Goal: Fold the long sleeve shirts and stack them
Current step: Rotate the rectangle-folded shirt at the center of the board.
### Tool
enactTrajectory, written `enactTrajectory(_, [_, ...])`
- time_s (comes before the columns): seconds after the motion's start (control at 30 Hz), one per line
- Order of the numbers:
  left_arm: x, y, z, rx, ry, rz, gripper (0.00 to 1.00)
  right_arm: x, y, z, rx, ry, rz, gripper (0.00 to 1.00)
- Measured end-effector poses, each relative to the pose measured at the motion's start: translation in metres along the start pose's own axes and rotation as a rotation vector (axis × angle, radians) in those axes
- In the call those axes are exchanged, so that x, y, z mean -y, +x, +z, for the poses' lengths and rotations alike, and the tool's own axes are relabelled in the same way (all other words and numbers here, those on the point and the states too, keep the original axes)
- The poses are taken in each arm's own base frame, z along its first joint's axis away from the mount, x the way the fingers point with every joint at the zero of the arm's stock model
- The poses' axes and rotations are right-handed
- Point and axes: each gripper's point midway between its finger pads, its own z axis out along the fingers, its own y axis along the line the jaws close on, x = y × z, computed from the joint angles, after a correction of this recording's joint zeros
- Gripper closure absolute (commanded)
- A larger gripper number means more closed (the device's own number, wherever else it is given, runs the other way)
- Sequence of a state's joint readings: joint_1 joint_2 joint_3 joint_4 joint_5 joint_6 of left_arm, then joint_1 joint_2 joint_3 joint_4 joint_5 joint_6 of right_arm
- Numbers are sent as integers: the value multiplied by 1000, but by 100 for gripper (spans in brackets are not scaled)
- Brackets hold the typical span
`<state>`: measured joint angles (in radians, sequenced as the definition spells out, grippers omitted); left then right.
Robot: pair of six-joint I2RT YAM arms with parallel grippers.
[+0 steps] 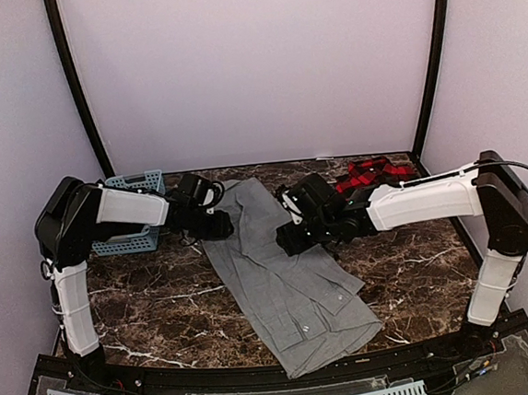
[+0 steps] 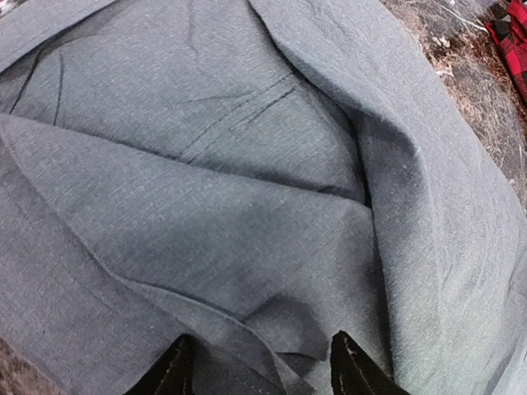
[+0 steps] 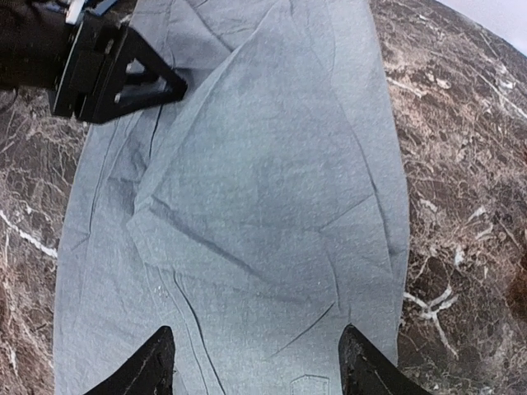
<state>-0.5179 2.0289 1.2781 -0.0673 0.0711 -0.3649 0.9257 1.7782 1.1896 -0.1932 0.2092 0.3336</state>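
The grey shirt (image 1: 290, 283) lies as a long folded strip from the back centre to the table's front. It fills the left wrist view (image 2: 247, 164) and the right wrist view (image 3: 263, 181). My left gripper (image 1: 215, 223) is open at the strip's far left edge; a cloth fold lies between its fingers (image 2: 263, 372). My right gripper (image 1: 291, 239) is open and empty just above the strip's right side (image 3: 259, 370). The red-and-black plaid shirt (image 1: 370, 173) lies bunched at the back right, behind my right arm; a corner of it shows in the left wrist view (image 2: 512, 41).
A light blue basket (image 1: 136, 184) stands at the back left, behind my left arm. The dark marble table (image 1: 153, 309) shows on both sides of the grey shirt. My left gripper's body shows in the right wrist view (image 3: 107, 66).
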Motion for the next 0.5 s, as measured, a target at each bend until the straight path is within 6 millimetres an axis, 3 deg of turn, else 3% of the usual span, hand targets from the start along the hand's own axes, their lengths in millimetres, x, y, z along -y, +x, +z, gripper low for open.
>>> enactTrajectory(0.23, [20, -26, 23, 26, 74, 44, 46, 18, 35, 8, -67, 43, 15, 35])
enactTrajectory(0.5, [57, -62, 55, 49, 193, 117, 39, 36, 36, 5, -57, 91, 54, 34])
